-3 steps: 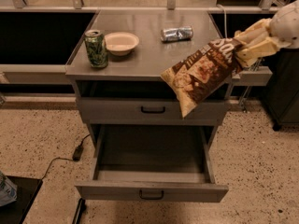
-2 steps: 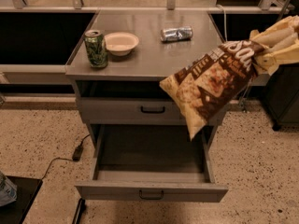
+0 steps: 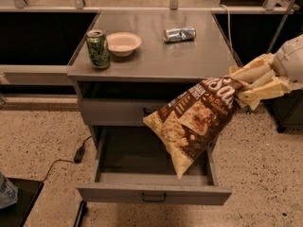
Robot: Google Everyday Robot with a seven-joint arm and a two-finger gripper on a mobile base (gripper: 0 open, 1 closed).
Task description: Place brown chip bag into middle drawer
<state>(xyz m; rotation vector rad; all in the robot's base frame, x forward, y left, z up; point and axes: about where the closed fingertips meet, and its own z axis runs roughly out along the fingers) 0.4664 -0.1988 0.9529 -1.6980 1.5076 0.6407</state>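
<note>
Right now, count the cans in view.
2: a green can upright on the left beside the bowl; a crushed silver can lying farther back right. The gripper, at the right, holds the brown chip bag.

On the cabinet top (image 3: 161,60), an upright can (image 3: 98,49) stands at the bowl's (image 3: 123,43) nine o'clock, a crushed can (image 3: 179,34) at two. At three o'clock the gripper (image 3: 245,87) holds the brown chip bag (image 3: 194,122), seemingly above the middle drawer's (image 3: 113,193) right side.

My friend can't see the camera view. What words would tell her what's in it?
A robot gripper on the right holds a brown chip bag tilted above an open drawer. A green can, a bowl and a crushed silver can sit on the cabinet top.
</note>
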